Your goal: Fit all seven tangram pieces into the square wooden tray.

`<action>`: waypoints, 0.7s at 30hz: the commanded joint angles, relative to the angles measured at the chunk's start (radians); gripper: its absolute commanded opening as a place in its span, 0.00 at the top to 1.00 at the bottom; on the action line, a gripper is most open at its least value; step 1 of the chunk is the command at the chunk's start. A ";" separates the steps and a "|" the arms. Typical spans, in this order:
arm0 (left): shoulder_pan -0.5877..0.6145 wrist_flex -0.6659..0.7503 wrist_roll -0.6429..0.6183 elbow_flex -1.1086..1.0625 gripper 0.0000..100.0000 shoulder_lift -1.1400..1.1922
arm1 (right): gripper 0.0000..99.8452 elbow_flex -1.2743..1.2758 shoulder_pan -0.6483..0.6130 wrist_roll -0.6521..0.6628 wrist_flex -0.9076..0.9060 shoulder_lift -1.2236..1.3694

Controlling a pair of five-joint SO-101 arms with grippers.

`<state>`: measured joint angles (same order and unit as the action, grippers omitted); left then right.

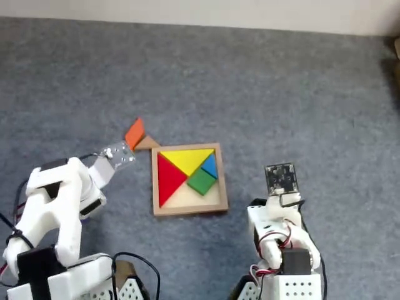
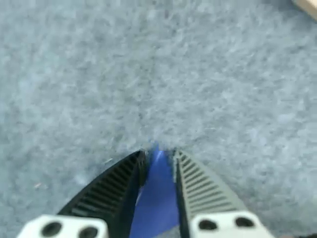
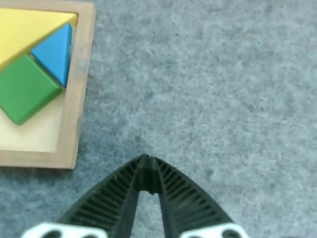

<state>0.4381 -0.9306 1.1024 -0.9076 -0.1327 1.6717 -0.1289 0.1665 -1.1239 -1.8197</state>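
The square wooden tray (image 1: 220, 175) holds a yellow triangle (image 1: 184, 159), a red triangle (image 1: 169, 178), a small blue triangle (image 1: 210, 166) and a green square (image 1: 201, 182). An orange piece (image 1: 134, 132) and a tan triangle (image 1: 147, 143) lie on the carpet just off the tray's far left corner. My left gripper (image 2: 157, 153) is part open around a dark blue piece (image 2: 156, 198) on bare carpet, left of the tray. My right gripper (image 3: 147, 161) is shut with nothing in it, close to the tray's near right corner (image 3: 67, 158).
Grey carpet (image 1: 281, 94) covers the whole table. The left arm (image 1: 62, 194) stands left of the tray and the right arm (image 1: 281, 231) right of it. A strip of the tray's bare floor (image 1: 194, 199) shows along its near side.
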 commanded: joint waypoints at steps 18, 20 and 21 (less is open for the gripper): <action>-0.107 -0.422 -0.221 0.127 0.71 -0.483 | 0.99 0.142 0.012 -0.006 0.018 -0.007; -0.039 -0.423 -0.172 0.124 0.69 -0.515 | 0.99 0.142 0.012 -0.006 0.018 -0.007; -0.008 -0.423 -0.129 0.119 0.69 -0.527 | 0.99 0.142 0.012 -0.006 0.018 -0.007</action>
<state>0.3414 -1.3357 0.8984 -0.8324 -0.6053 1.6717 -0.1289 0.1665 -1.1239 -1.8197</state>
